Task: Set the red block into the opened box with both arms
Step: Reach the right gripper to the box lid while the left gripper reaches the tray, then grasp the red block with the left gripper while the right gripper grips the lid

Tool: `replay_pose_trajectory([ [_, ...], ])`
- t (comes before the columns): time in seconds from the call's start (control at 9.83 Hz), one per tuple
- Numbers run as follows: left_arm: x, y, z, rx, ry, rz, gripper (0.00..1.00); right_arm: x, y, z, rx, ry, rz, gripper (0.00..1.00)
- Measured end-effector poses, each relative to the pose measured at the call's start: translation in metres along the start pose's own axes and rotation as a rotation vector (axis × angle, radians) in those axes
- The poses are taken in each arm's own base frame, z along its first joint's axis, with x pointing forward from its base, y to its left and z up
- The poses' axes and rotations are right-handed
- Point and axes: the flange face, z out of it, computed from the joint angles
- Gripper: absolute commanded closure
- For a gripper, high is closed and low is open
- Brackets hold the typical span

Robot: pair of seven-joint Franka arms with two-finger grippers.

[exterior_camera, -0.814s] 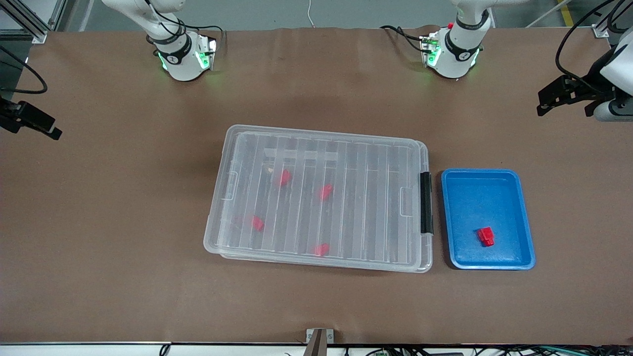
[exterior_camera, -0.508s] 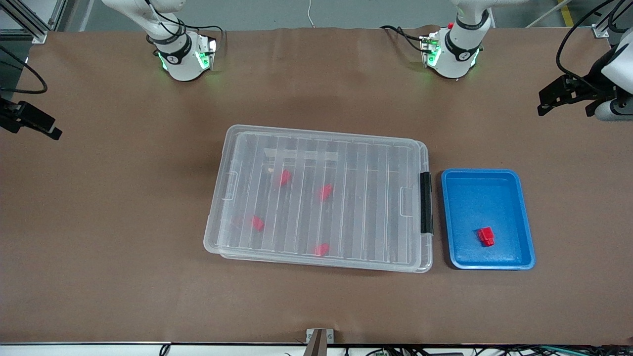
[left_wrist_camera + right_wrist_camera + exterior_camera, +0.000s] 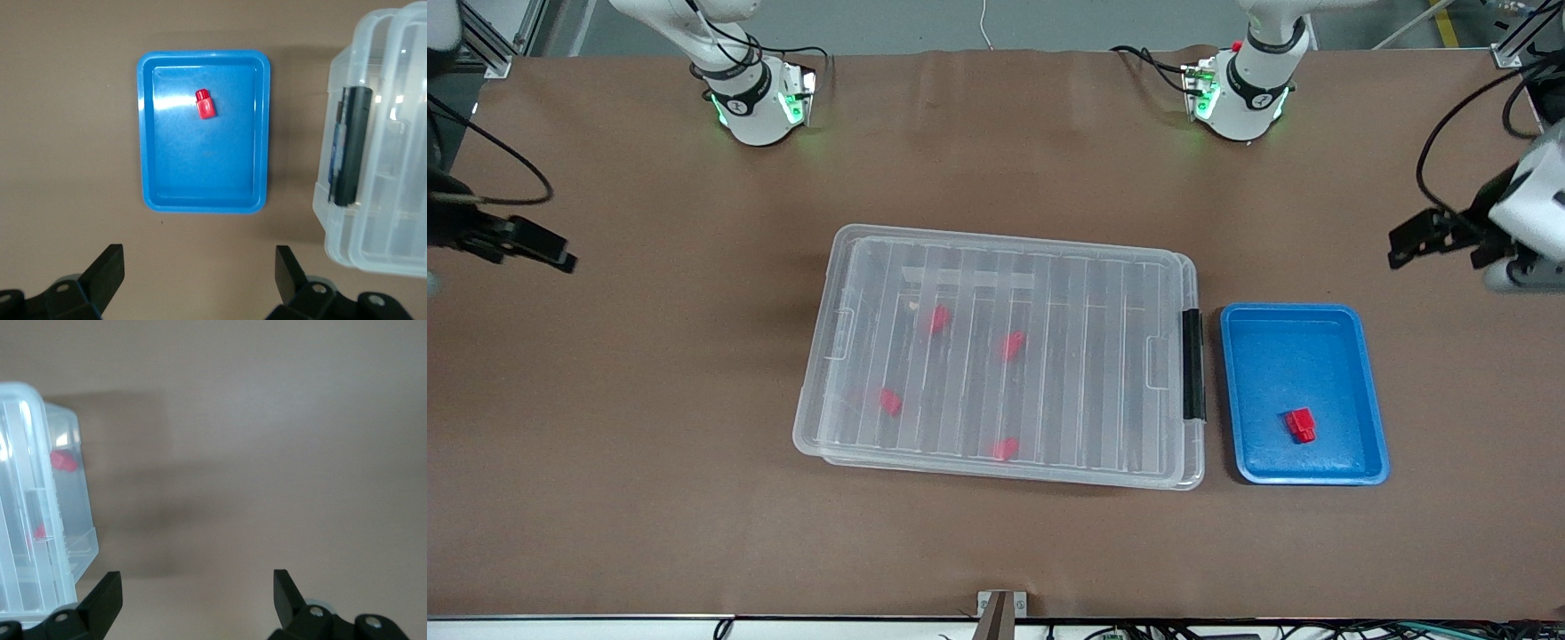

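One red block [image 3: 1300, 425] [image 3: 205, 105] lies in a blue tray [image 3: 1232, 391] [image 3: 143, 133] beside the box, toward the left arm's end of the table. The box [image 3: 818, 356] [image 3: 373, 133] [image 3: 27, 520] is clear plastic; its ribbed lid lies on it and a black clip [image 3: 1192, 364] sits on the short end by the tray. Several more red blocks [image 3: 938, 318] show through the lid. My left gripper [image 3: 1440, 249] [image 3: 200, 267] hangs open over bare table by the tray. My right gripper [image 3: 525, 244] [image 3: 197, 590] hangs open over bare table off the box's clipless end.
Brown paper covers the whole table [image 3: 649, 498]. Both arm bases [image 3: 756, 98] stand along the edge farthest from the front camera. Cables trail from each wrist. A small bracket [image 3: 1000, 609] sits at the table's near edge.
Both grippers have shifted over the table: the left one toward the blue tray, the right one toward the box. The box, the tray and the blocks have not moved.
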Motion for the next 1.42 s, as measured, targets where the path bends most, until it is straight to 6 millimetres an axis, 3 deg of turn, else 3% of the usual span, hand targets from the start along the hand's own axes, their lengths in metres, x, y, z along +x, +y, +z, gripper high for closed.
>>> replay_pose_trajectory([
  [0.31,0.050,-0.019,0.093,-0.020,-0.010,-0.027,0.00,0.033,-0.113,0.095,-0.005,-0.012,-0.115,0.00],
  [0.51,0.072,-0.027,0.156,-0.034,-0.005,-0.039,0.00,0.030,-0.168,0.138,-0.008,-0.037,-0.136,0.00],
  [0.61,0.078,-0.025,0.185,-0.040,-0.002,-0.037,0.00,0.025,-0.185,0.154,-0.022,-0.034,-0.159,0.00],
  [0.92,0.086,-0.022,0.256,-0.053,-0.026,-0.036,0.00,0.009,-0.203,0.199,-0.060,-0.023,-0.213,0.00],
  [1.22,0.093,-0.019,0.315,-0.063,-0.022,-0.092,0.02,-0.001,-0.215,0.222,-0.095,-0.030,-0.256,0.00],
  [1.42,0.095,-0.018,0.353,-0.061,-0.027,-0.102,0.14,-0.004,-0.210,0.234,-0.138,-0.037,-0.275,0.00],
])
